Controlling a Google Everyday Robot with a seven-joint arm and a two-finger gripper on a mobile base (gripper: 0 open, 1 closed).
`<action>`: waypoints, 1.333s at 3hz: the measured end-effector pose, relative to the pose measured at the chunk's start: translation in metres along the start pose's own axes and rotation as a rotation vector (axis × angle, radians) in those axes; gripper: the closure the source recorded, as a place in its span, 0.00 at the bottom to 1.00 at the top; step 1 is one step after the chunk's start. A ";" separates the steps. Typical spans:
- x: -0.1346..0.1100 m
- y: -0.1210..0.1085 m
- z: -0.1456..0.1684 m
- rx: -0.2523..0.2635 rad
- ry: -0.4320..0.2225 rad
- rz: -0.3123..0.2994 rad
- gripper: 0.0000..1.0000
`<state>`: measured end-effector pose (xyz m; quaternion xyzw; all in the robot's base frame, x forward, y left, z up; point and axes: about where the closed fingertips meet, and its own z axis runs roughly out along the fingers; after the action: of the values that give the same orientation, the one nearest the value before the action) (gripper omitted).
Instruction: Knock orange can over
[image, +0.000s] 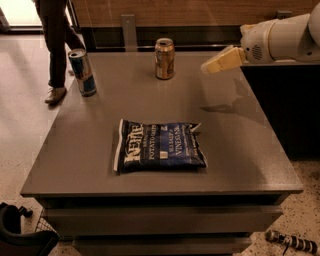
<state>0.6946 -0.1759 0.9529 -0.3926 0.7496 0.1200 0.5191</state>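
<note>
The orange can (164, 58) stands upright near the far edge of the grey table (235, 150), golden-orange with a silver top rim. My gripper (207, 68) comes in from the right on a white arm and hovers above the table. Its tan tip points left toward the can, a short way to the can's right and apart from it.
A taller blue-and-silver can (83, 72) stands upright at the table's far left. A blue chip bag (159, 146) lies flat in the middle front. A person (56, 45) stands on the floor beyond the left corner. A dark cabinet (285, 100) flanks the right side.
</note>
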 end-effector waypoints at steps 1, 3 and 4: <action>0.002 0.003 0.036 -0.046 -0.047 0.023 0.00; -0.002 0.005 0.092 -0.101 -0.163 0.071 0.00; -0.007 0.008 0.128 -0.129 -0.237 0.099 0.00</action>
<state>0.7776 -0.0921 0.9014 -0.3708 0.6922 0.2388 0.5712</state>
